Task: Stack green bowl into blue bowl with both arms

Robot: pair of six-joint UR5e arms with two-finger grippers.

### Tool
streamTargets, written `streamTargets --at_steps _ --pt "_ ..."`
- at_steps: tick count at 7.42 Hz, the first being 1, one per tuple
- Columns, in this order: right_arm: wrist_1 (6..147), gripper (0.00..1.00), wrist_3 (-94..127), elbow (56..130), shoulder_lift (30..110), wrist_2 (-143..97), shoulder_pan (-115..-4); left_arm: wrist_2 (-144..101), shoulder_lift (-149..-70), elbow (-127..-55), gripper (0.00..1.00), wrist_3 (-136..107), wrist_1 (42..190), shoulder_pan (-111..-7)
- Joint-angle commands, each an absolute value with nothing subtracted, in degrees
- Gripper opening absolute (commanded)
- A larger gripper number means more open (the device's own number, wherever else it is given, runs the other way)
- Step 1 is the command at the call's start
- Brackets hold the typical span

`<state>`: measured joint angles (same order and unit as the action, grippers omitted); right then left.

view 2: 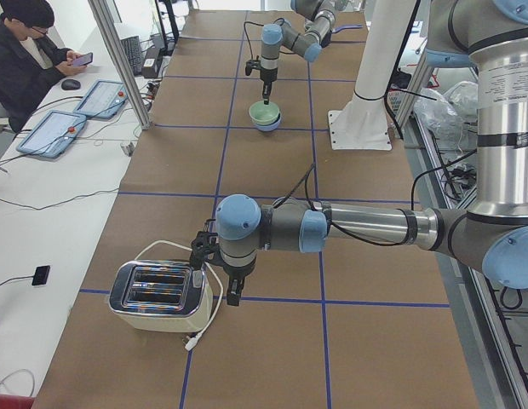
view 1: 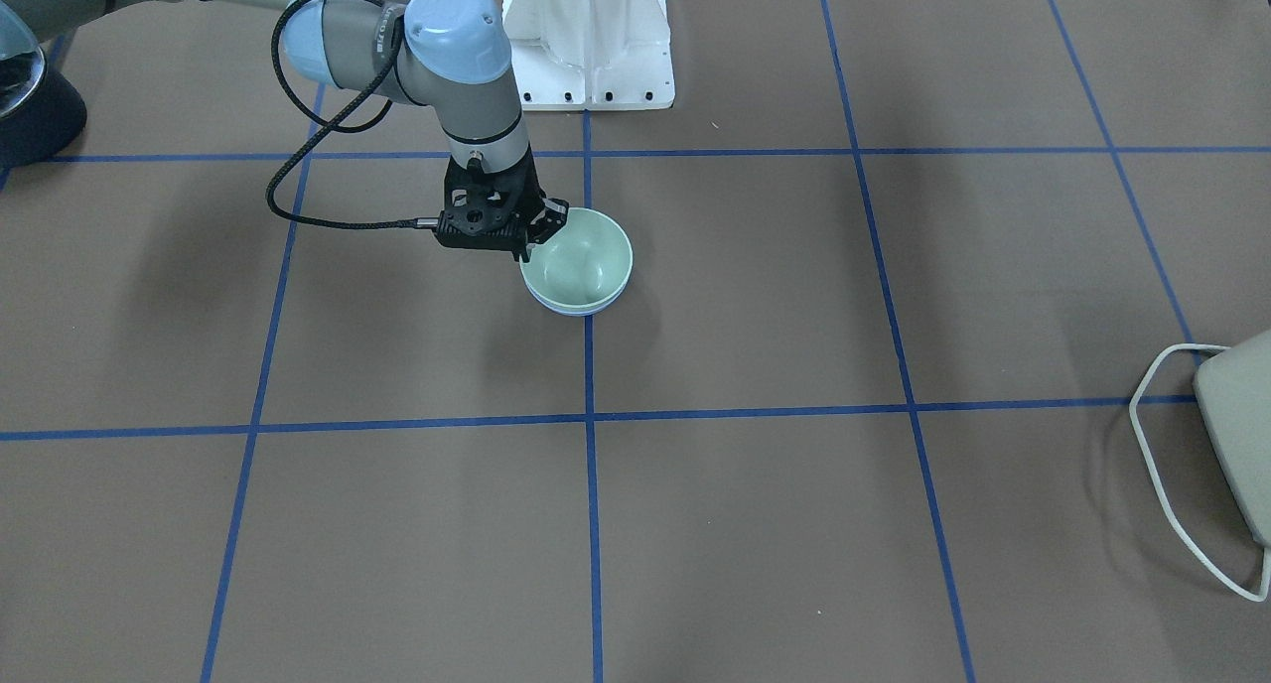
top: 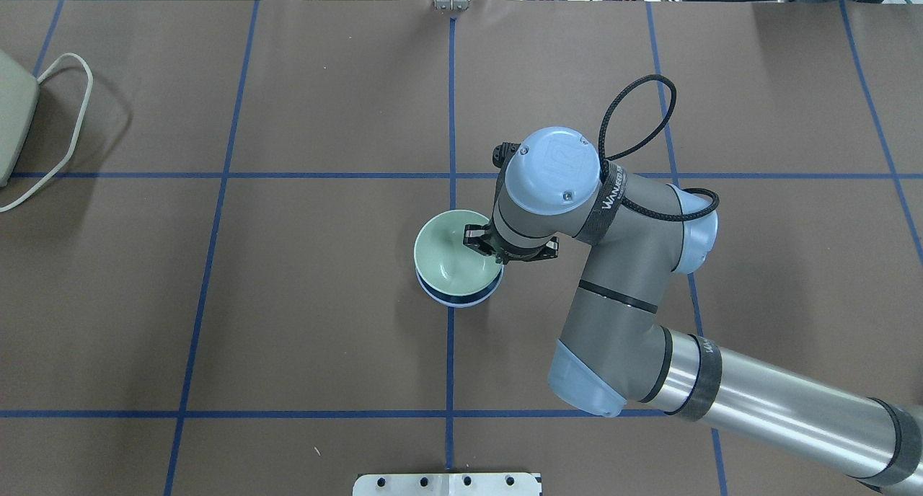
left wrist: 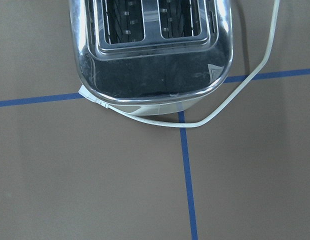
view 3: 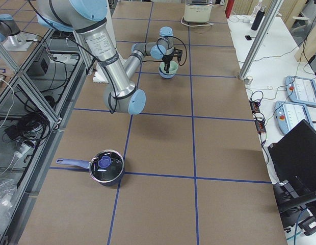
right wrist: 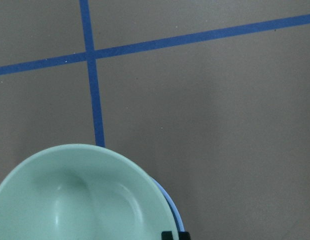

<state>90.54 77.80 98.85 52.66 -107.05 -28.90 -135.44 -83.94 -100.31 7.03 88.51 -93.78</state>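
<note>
The mint-green bowl (view 1: pixel 586 256) sits nested in the periwinkle-blue bowl (view 1: pixel 576 309) near the table's middle; only the blue rim shows under it. In the overhead view the green bowl (top: pixel 451 254) lies a little off-centre over the blue bowl (top: pixel 461 301). My right gripper (view 1: pixel 541 234) points down and is shut on the green bowl's rim on its right side, as the overhead view (top: pixel 484 245) also shows. The right wrist view shows the green bowl (right wrist: pixel 80 200) and a sliver of the blue bowl (right wrist: pixel 172 207). My left gripper (view 2: pixel 230 294) hangs beside the toaster; I cannot tell whether it is open or shut.
A chrome toaster (view 2: pixel 157 294) with a white cord stands at the table's left end; it also fills the top of the left wrist view (left wrist: pixel 150 50). A dark pot with a blue handle (view 3: pixel 106 167) stands at the right end. The white base (view 1: pixel 591 38) is behind the bowls.
</note>
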Motion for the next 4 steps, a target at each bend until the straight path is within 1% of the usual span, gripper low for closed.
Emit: streamTargets --at_steps 1,4 --pt "90.35 0.00 77.87 98.88 52.73 -107.05 -28.21 -135.44 -83.94 -100.28 0.98 7.03 88.59 -93.78" --pt "90.35 0.00 77.78 98.79 53.08 -107.05 -27.69 -135.44 -83.94 -100.28 0.98 7.03 88.59 -93.78"
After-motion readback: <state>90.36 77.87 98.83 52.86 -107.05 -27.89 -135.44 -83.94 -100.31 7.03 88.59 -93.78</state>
